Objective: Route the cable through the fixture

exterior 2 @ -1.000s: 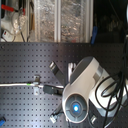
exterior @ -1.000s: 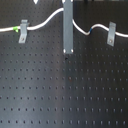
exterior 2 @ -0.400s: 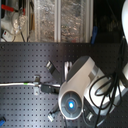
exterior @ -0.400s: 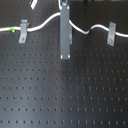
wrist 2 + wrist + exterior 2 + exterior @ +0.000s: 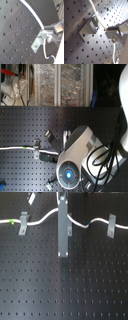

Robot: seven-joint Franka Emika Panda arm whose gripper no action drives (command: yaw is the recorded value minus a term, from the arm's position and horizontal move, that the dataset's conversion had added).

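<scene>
The white cable (image 5: 47,217) is strung across the perforated board, rising in a hump at mid-span, with a green band (image 5: 12,221) and a blue band (image 5: 88,225).

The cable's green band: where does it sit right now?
In the first exterior view, the green band sits on the cable at the first exterior view's far left, just left of the left clip.

We see a white cable (image 5: 47,217) with a short green band (image 5: 11,221) and a short blue band (image 5: 88,225) in the first exterior view. It lies over a black board (image 5: 65,287) patterned with a regular grid of small holes. The upright gripper bar (image 5: 62,227) and the clips (image 5: 22,223) are plain grey metal. In the second exterior view the arm's shell (image 5: 75,156) is white, with a glowing blue ring (image 5: 67,171).
</scene>
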